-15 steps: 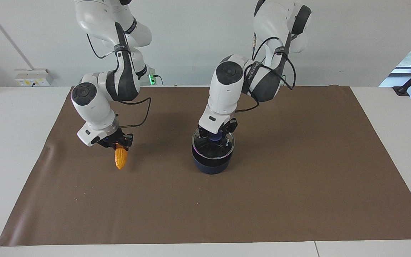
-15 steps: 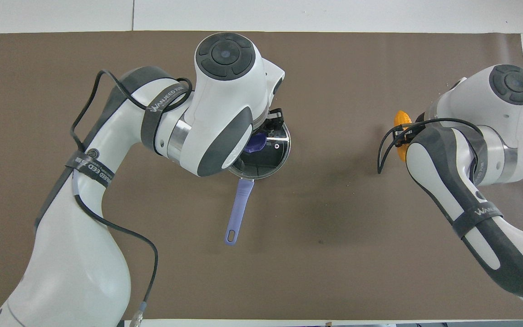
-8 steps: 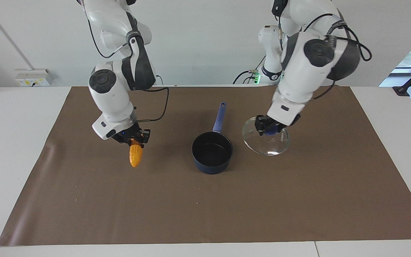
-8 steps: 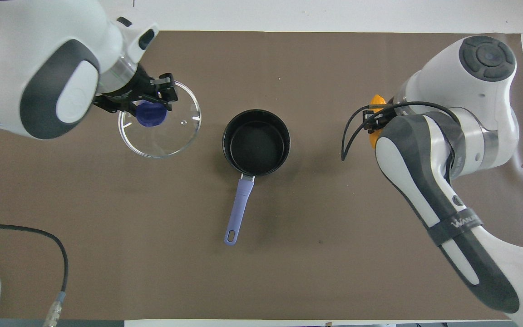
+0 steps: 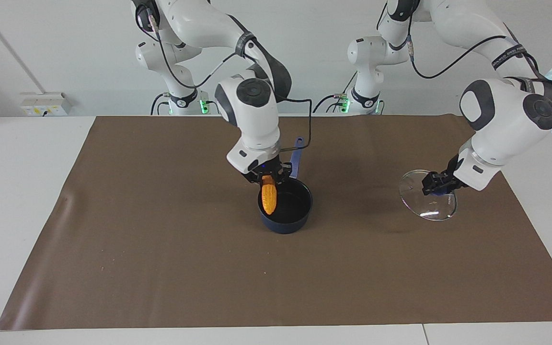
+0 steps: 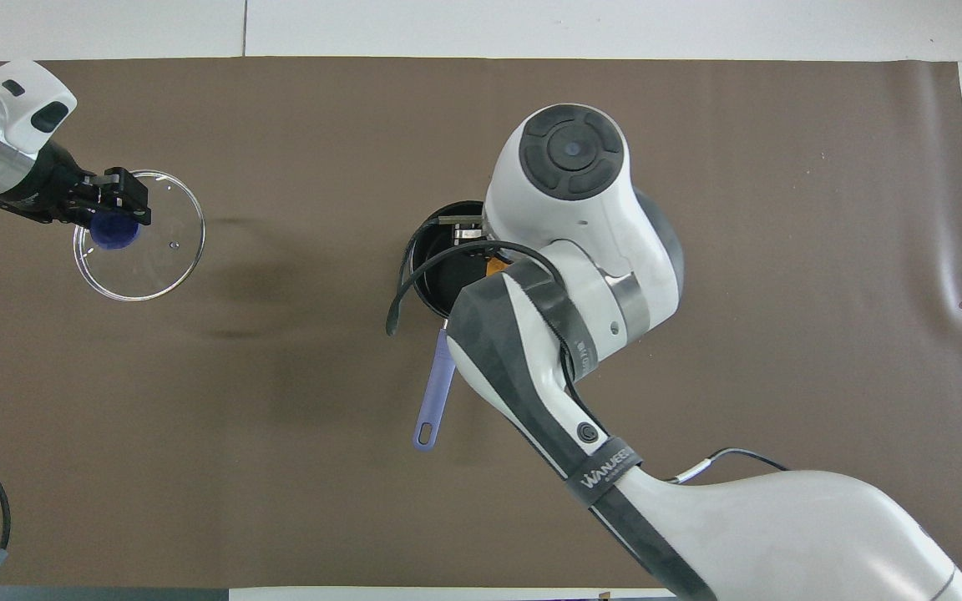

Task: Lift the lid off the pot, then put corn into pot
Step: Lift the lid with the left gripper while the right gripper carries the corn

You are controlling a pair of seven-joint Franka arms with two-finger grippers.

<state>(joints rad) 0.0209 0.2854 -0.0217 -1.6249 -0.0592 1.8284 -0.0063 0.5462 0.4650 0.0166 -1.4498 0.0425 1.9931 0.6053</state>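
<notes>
The right end effector (image 5: pixel 268 178) is seen over the pot (image 5: pixel 285 211), clamped on the thick end of the corn (image 5: pixel 269 197); the corn is held upright, tapered end down, its lower part dipped below the pot's rim at the side toward the right arm's end of the table; whether it touches the pot's inside cannot be told. The pot is set open on the brown mat (image 5: pixel 161 268) near the middle of the table (image 5: pixel 12 191), its blue-purple handle (image 6: pixel 435 392) pointed toward the robots; in the overhead view most of the pot (image 6: pixel 431 275) is covered by the right arm, and only a sliver of the corn (image 6: pixel 493 267) is seen. Toward the left arm's end of the table, the lid (image 5: pixel 427 203) is held tilted by the left end effector (image 5: pixel 436 184), which is closed on the blue knob (image 6: pixel 111 231); the lid (image 6: pixel 151 250) is kept over the mat, well apart from the pot; its lower edge is clear of the mat.
</notes>
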